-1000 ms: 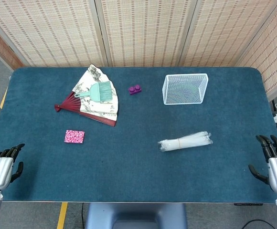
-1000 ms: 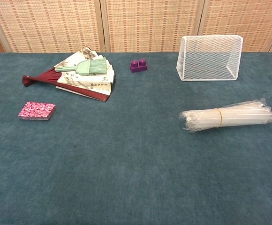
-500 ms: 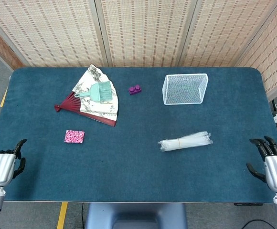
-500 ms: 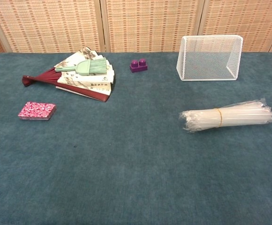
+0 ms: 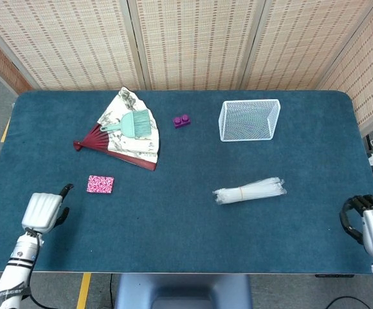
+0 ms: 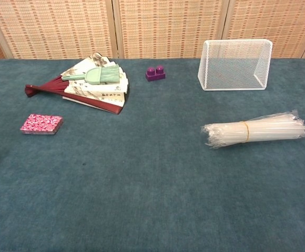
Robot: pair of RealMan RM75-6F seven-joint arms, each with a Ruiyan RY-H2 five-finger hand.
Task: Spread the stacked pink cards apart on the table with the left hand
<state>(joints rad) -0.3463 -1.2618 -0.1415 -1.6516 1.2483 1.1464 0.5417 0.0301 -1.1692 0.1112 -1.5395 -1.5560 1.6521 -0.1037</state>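
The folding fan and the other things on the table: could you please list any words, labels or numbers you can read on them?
Folding fan: dark brush marks that look like calligraphy run along its paper leaf, too small and blurred to read.
Pink cards: only a speckled pink pattern, no text that can be made out.
Purple block, white mesh basket, green brush, bundle of clear straws: no writing visible.
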